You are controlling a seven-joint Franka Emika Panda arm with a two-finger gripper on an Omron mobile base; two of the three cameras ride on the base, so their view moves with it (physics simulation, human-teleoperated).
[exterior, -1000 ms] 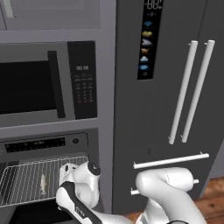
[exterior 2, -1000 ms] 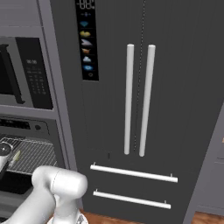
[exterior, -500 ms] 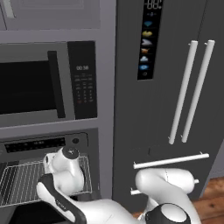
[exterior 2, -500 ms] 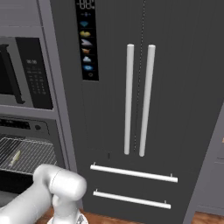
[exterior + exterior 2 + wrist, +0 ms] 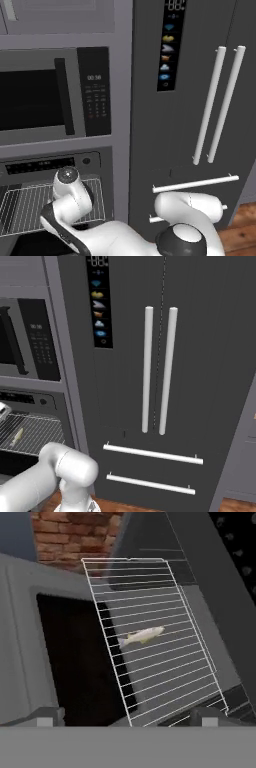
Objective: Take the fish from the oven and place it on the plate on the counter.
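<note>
grey kitchen wall with microwave (image 5: 50, 95) above and tall dark fridge (image 5: 160, 366) to the right, oven (image 5: 50, 165) open at lower left of the left base view with its wire rack (image 5: 150, 642) drawn out. fish (image 5: 142, 635) lying alone near the middle of that rack, also at far left of the right base view (image 5: 17, 436), gripper (image 5: 127, 714) released wide, empty, well apart from it. best brought down over the fish with fingers straddling its slender body crosswise, closing only once low enough to avoid snagging the wires.
</note>
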